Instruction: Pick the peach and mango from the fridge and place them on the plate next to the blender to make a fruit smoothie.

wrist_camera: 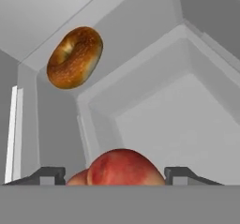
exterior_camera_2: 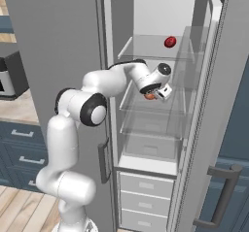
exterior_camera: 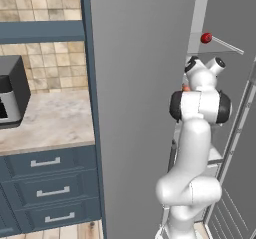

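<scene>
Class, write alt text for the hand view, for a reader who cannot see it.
A red-orange peach sits between the pincer's two dark finger tips, inside the white fridge. A brown bagel is visible up and to the left.

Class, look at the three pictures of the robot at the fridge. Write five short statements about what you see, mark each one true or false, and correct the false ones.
1. The fridge door stands open. True.
2. The gripper is inside the fridge, with a peach between its fingers. True.
3. A green apple sits on the top glass shelf. False: a small dark red fruit sits there.
4. The hand view shows a bagel beyond the peach. True.
5. The white drawers at the bottom of the fridge are pulled out. False: they are shut.
</scene>
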